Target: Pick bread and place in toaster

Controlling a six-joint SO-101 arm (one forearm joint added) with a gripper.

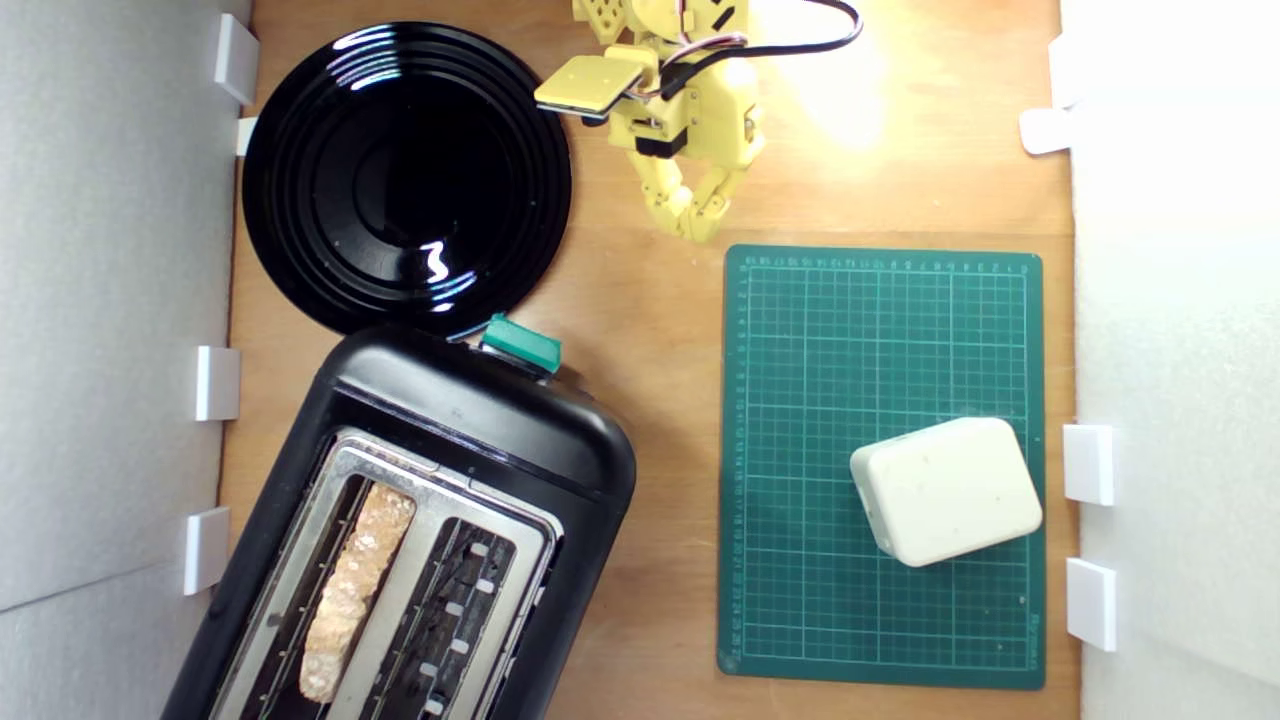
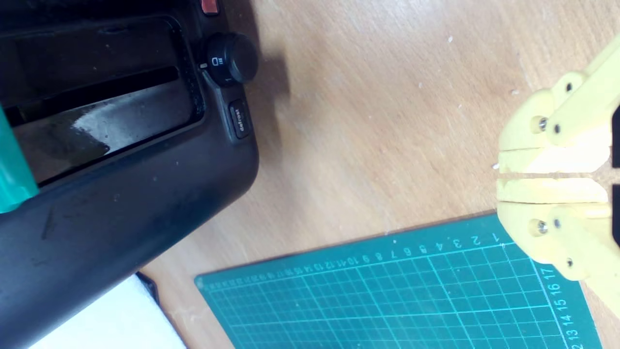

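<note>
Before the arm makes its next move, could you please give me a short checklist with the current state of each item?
1. Bread seated in a toaster slot: ok, it stands in the slot nearer the exterior view's left.
2. Hand free of any load: ok, shut with nothing in it.
3. Hand clear of the toaster: ok, it sits apart, over bare wood by the green mat.
4. Teal lever pressed down: cannot tell.
5. Second slot empty: ok.
6. White box out of the way: ok, on the mat.

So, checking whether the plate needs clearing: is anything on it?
No, the black plate is bare; the bread stands in the toaster.
</note>
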